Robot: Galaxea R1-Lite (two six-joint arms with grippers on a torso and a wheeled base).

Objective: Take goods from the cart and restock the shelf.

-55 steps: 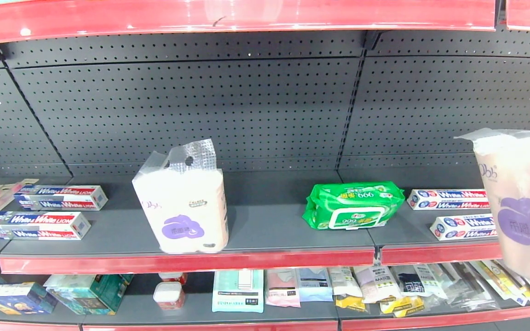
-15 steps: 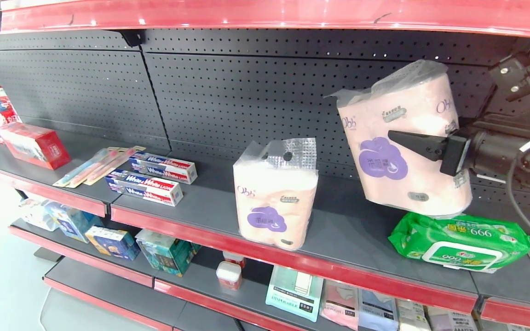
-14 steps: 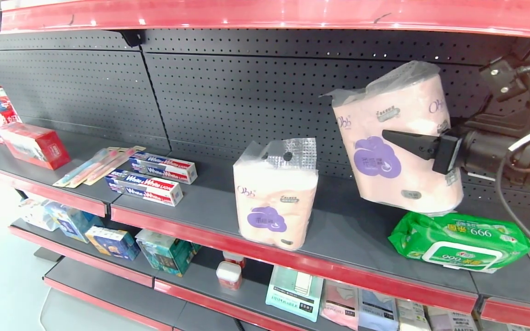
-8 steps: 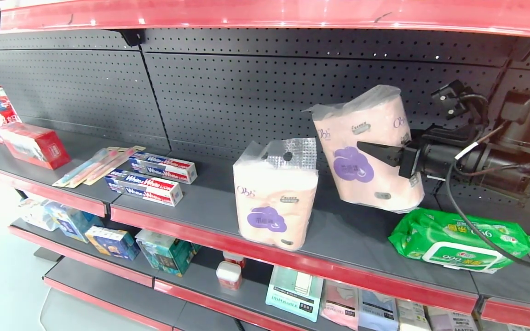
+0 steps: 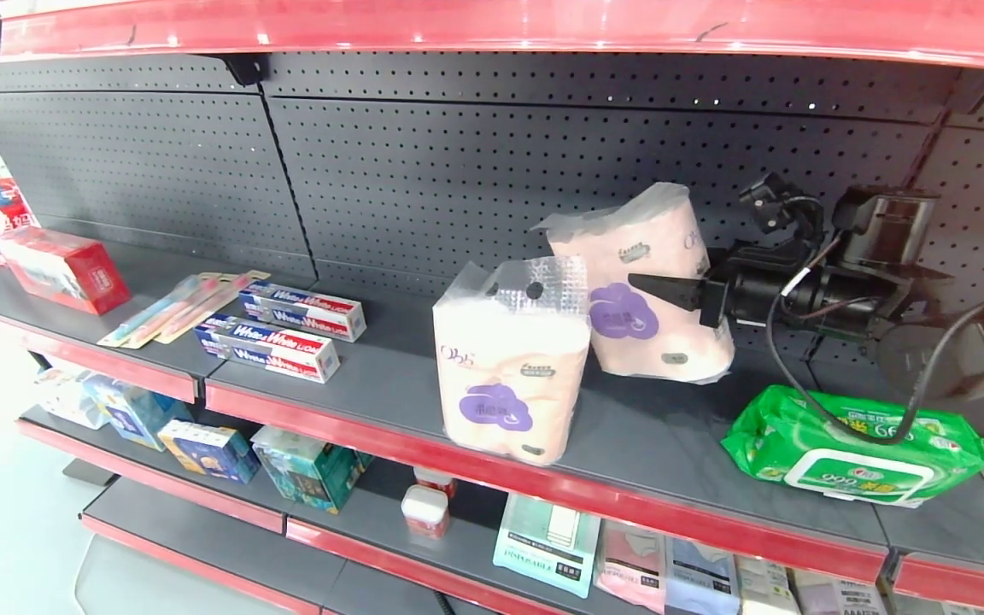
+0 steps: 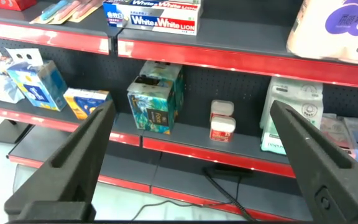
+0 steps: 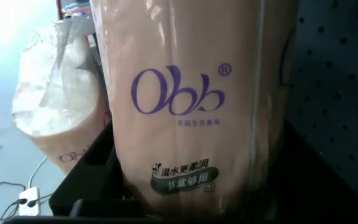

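Held roll pack (image 5: pixel 654 248): pale peach rolls in clear wrap, with a purple cloud-shaped mark on the front and a loose film flap at the top.
Its place: tilted over the shelf (image 5: pixel 389 367), top leaning to the robot's left, just behind the standing roll pack (image 5: pixel 509 376); whether its base touches the board cannot be told.
Right pincer (image 5: pixel 671 290): clamped across the held roll pack at mid-height, one black finger lying over the front.
Left pincer (image 6: pixel 191 107): fingers spread wide with nothing between them, low in front of the lower shelves.
Neighbours: a green wipes pack (image 5: pixel 851 444) lies to the right; toothpaste boxes (image 5: pixel 274 348) lie to the left.
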